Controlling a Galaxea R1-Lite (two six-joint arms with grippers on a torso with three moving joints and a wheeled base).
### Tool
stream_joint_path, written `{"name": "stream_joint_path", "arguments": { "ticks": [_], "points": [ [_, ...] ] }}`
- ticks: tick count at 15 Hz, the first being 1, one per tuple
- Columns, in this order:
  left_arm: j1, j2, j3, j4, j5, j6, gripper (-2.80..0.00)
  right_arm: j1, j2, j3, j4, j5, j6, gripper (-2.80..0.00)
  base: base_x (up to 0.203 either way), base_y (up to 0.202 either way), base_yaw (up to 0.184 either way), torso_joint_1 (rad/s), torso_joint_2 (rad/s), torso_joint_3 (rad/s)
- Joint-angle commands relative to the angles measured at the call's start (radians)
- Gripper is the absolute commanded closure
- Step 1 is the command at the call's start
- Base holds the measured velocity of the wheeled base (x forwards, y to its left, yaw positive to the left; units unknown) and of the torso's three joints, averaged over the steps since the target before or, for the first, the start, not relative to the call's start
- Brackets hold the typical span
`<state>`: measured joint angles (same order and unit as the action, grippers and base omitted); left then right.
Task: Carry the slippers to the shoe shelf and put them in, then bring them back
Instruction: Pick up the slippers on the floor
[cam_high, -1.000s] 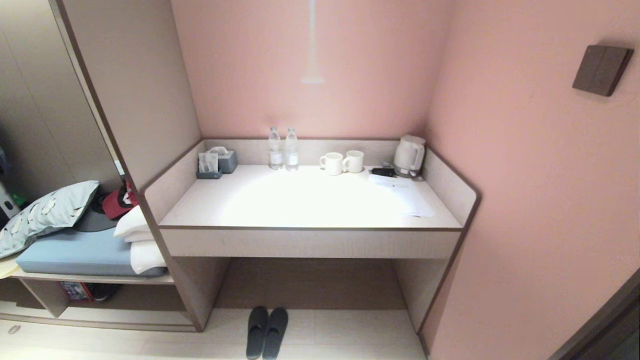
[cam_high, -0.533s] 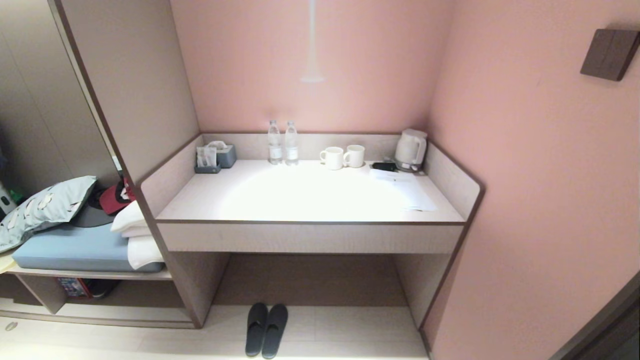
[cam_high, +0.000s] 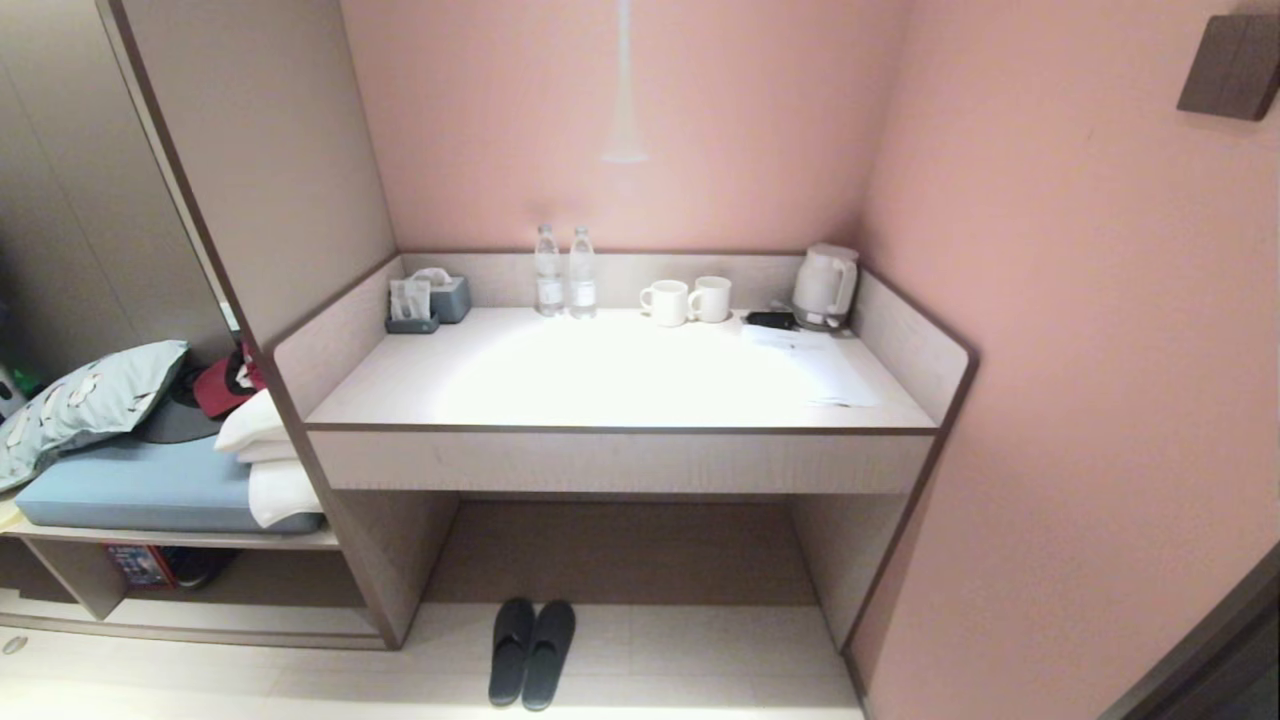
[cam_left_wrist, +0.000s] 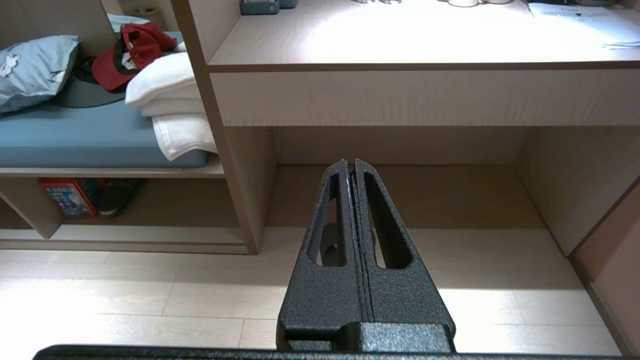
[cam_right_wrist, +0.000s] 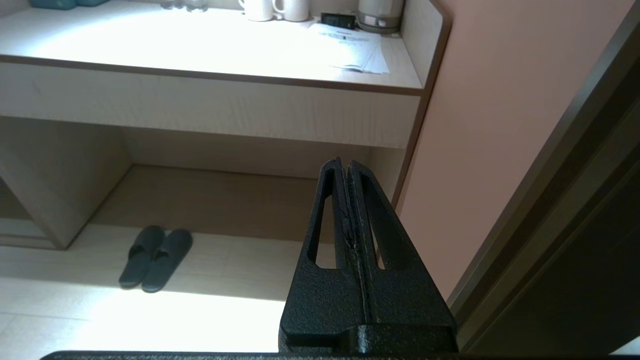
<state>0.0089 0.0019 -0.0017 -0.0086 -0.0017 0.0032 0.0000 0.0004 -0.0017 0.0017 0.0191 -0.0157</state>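
Note:
The slippers (cam_high: 531, 652), a dark charcoal pair, lie side by side on the pale floor at the front of the desk's knee recess. They also appear in the right wrist view as the slippers (cam_right_wrist: 155, 257). In the left wrist view only a sliver of them shows behind my finger. The shoe shelf (cam_high: 230, 622) is the low open cubby under the bench at the left, also seen as the shoe shelf (cam_left_wrist: 150, 234). My left gripper (cam_left_wrist: 350, 162) and right gripper (cam_right_wrist: 345, 162) are both shut and empty, held well above the floor and outside the head view.
The desk (cam_high: 620, 430) carries two bottles, two mugs, a kettle (cam_high: 825, 285) and papers. Over the cubby, the bench holds a blue cushion (cam_high: 150, 485), a pillow, white towels and a red cap. A red box (cam_high: 140, 565) sits in the cubby. A pink wall (cam_high: 1080, 400) and a dark door frame close the right side.
The whole head view has shifted as the camera moved: desk and slippers sit a little higher in the picture. Nothing in the scene has moved.

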Motion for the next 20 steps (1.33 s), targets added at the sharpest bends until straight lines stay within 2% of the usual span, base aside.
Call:
{"name": "stream_joint_path", "arguments": {
  "ticks": [1, 8, 20],
  "points": [
    [0.0, 0.0, 0.0, 0.0, 0.0, 0.0, 0.0, 0.0, 0.001, 0.0, 0.0, -0.001, 0.001, 0.0, 0.0, 0.0, 0.0, -0.144, 0.33, 0.178],
    [0.0, 0.0, 0.0, -0.001, 0.0, 0.0, 0.0, 0.0, 0.001, 0.0, 0.0, -0.005, 0.007, 0.0, 0.0, 0.0, 0.0, -0.169, 0.38, 0.205],
    [0.0, 0.0, 0.0, -0.001, 0.0, 0.0, 0.0, 0.0, 0.001, 0.002, 0.0, -0.005, 0.008, 0.0, 0.0, 0.0, 0.0, -0.226, 0.53, 0.302]
  ]
}}
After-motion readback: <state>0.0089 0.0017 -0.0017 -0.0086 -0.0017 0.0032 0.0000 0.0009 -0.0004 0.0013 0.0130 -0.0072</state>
